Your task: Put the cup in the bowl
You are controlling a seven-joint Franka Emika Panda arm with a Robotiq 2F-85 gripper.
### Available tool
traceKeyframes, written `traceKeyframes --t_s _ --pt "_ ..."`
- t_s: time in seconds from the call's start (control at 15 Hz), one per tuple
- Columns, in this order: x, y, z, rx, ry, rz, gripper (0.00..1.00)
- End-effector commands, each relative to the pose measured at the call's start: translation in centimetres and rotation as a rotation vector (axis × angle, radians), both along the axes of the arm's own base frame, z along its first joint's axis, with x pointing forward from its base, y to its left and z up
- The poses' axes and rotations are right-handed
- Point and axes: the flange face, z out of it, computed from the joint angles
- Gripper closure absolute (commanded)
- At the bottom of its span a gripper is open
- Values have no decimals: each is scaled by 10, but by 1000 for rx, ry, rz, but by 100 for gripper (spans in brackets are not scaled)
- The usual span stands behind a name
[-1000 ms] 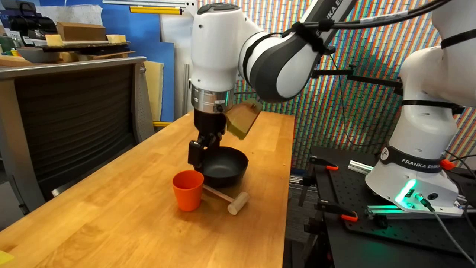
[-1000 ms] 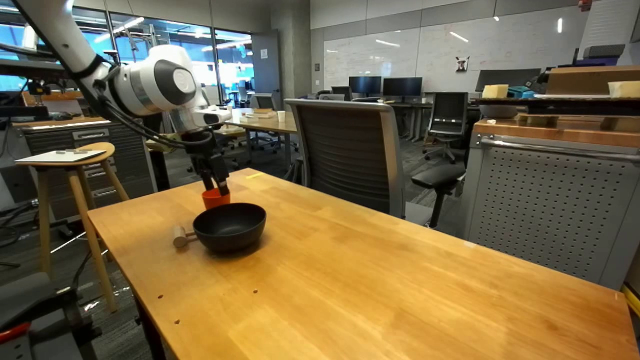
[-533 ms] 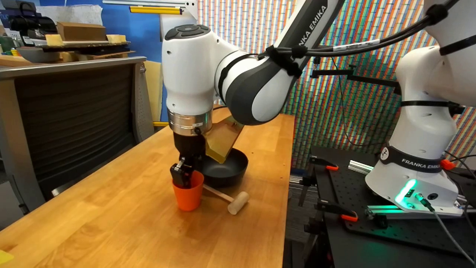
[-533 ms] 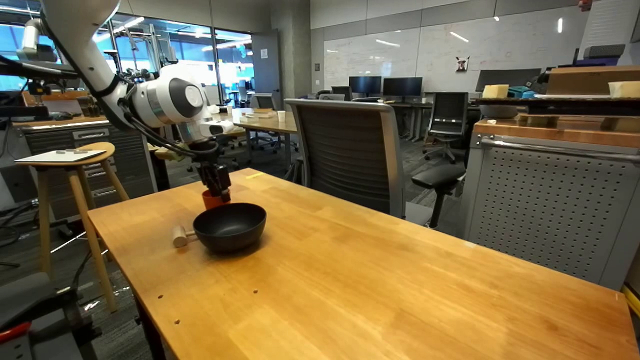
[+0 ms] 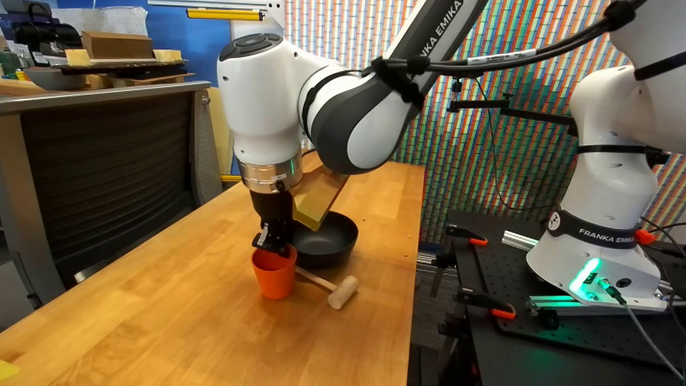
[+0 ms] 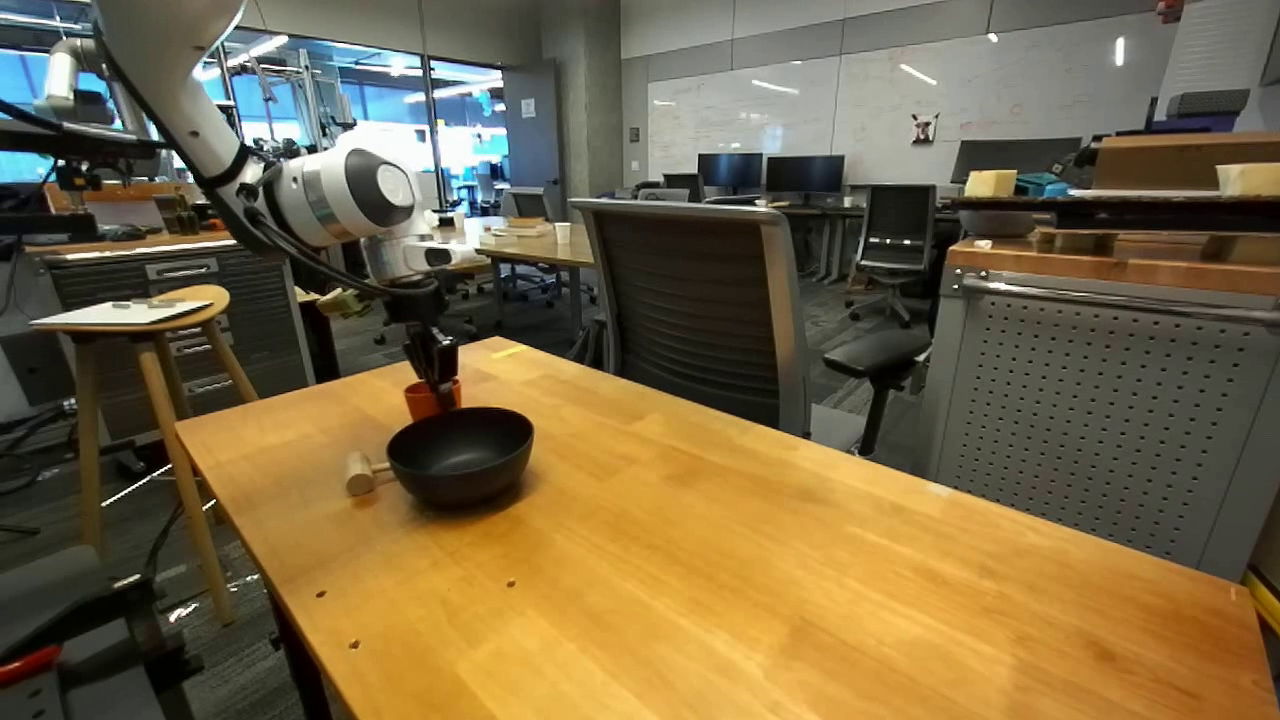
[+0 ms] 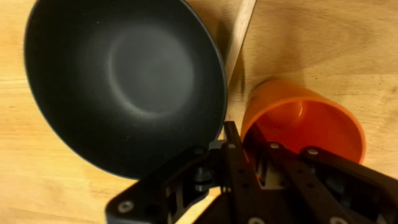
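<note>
The orange-red cup [image 5: 276, 279] stands near upright close to the black bowl [image 5: 324, 244]; whether its base touches the table cannot be told. In both exterior views my gripper [image 5: 281, 251] reaches down to the cup's rim on the bowl side. From the wrist, the gripper [image 7: 243, 130] has one finger inside the cup [image 7: 323, 124] and the other outside, in the narrow gap beside the bowl [image 7: 152, 71]. The fingers are drawn together with the cup's wall between them. The bowl [image 6: 460, 455] partly hides the cup [image 6: 422, 402] in an exterior view.
A wooden mallet lies beside cup and bowl, its head [image 5: 343, 292] toward the table's edge and its handle [image 7: 239, 37] running close along the bowl's rim. An office chair [image 6: 690, 310] stands against the long side of the wooden table [image 6: 700, 560].
My gripper came over from above the bowl and down into the cup, then closed on its wall. Over the last half second the cup shifted slightly toward the bowl.
</note>
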Motion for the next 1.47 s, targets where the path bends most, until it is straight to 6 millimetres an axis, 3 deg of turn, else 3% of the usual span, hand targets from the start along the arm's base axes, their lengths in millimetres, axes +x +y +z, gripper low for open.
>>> traceKeyframes --t_s 0.0,0.13,0.53,0.8,1.2,1.4 --pt "4 -17 13 -39 26 -35 97" --pt "5 -30 22 -56 31 -63 98" --pt "5 -97 42 -104 64 -235 96" --pt "1 -131 66 -91 65 -355 96" --pt "-26 -182 123 16 1 -587 96" --pt "-47 -212 119 26 -13 -684 96"
